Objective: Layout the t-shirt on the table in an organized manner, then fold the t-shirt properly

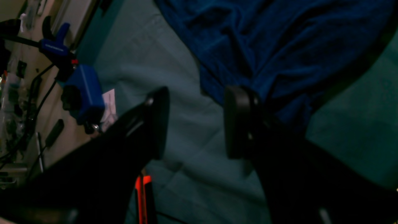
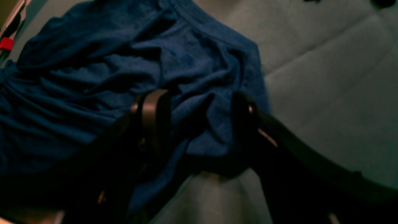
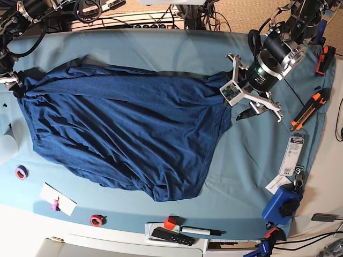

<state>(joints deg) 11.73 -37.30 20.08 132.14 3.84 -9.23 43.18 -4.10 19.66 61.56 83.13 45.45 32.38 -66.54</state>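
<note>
Navy t-shirt (image 1: 279,40) lies just beyond the spread left gripper (image 1: 196,121)

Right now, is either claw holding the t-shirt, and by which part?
Neither. Both the left claw and right claw are open, but only the right one is over the t-shirt.

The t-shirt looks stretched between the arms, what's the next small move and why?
Probably regrasp and pull flat: both grippers, left and right, are open, holding nothing, and the t-shirt lies wrinkled, its lower hem bunched, on the table.
</note>
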